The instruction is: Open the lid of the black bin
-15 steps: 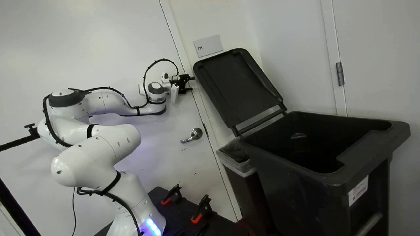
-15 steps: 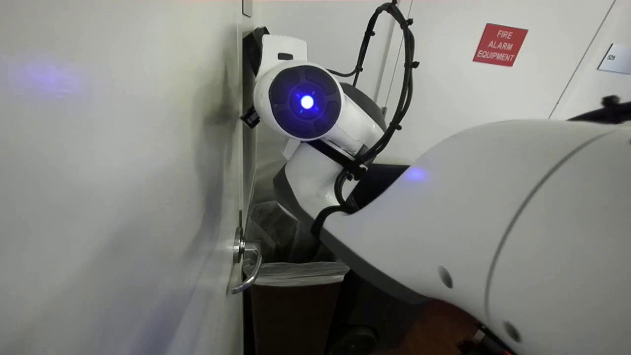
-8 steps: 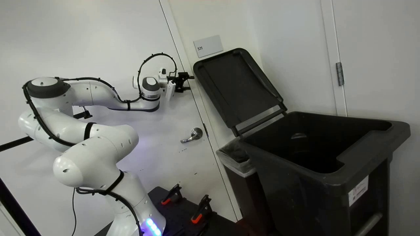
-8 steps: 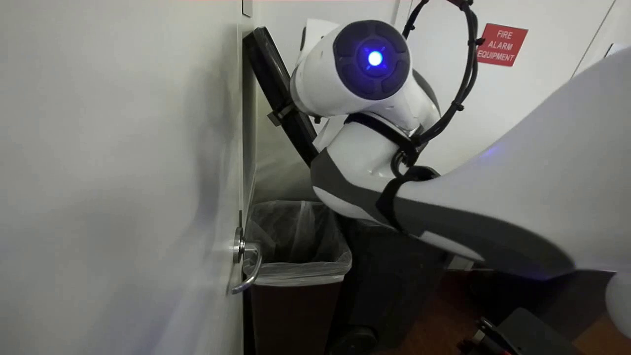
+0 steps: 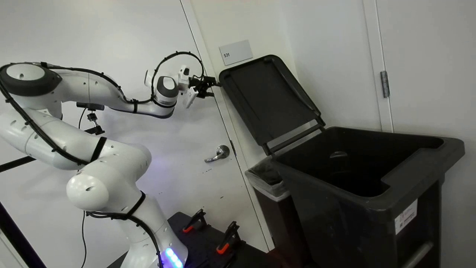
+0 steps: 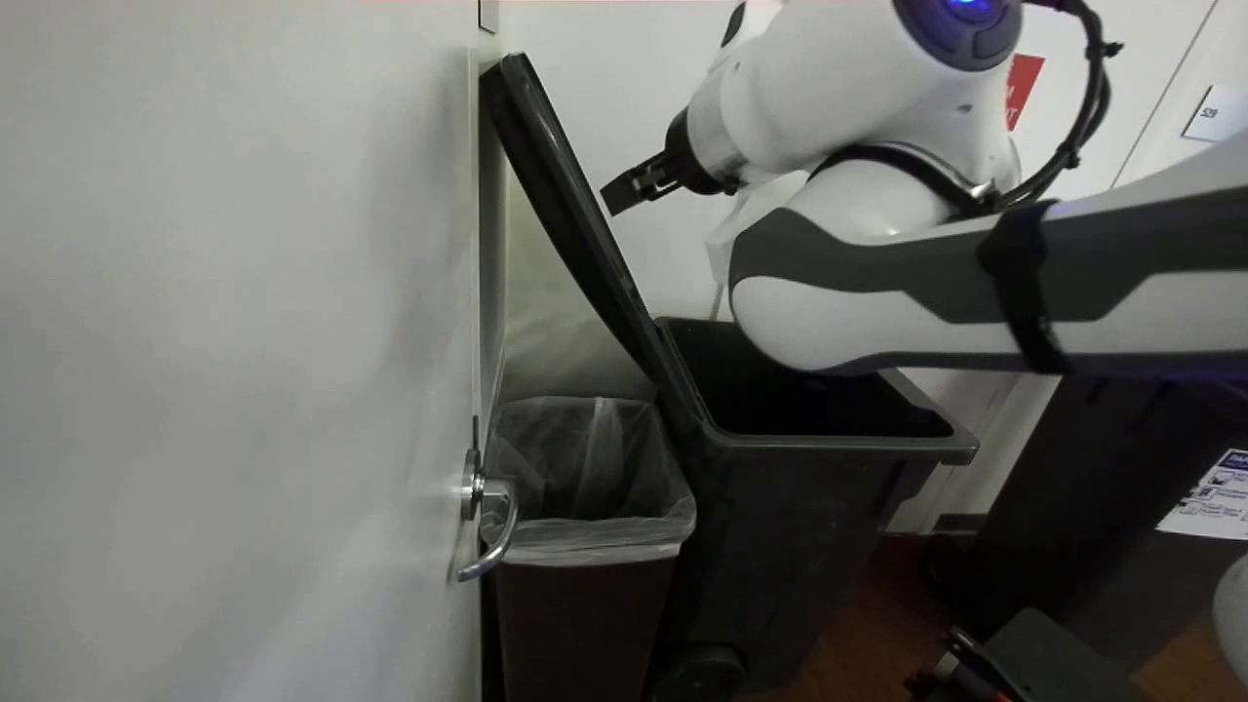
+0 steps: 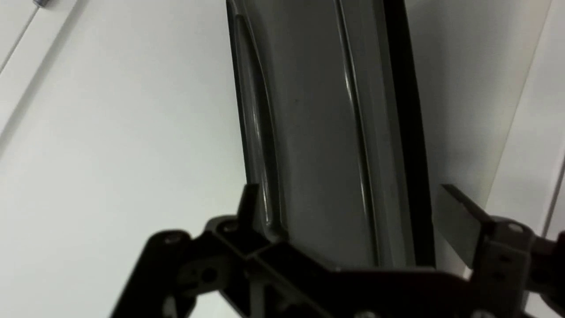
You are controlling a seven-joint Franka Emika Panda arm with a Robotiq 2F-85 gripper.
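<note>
The black bin [image 5: 334, 223] stands on the right in an exterior view and mid-frame in an exterior view [image 6: 770, 526]. Its lid [image 5: 269, 100] is swung up and open, leaning back toward the wall and door, also in an exterior view [image 6: 570, 214]. The inside of the bin shows dark. The lid's sticker side is hidden. My gripper [image 5: 216, 89] is open and empty beside the lid's upper edge. In an exterior view the gripper [image 6: 624, 190] is apart from the lid. In the wrist view the lid [image 7: 318, 110] lies ahead between the spread fingers of the gripper [image 7: 351, 187].
A brown trash can with a clear liner [image 6: 595, 546] stands between the door and bin. The door has a metal lever handle [image 5: 221, 152]. A second dark bin with a paper notice [image 6: 1214, 497] stands at the right. Orange-tipped clamps [image 5: 228, 238] sit by my base.
My arm has swung up and back, and the gripper has drawn away from the door. The gripper stays open. The lid and bin have not visibly moved.
</note>
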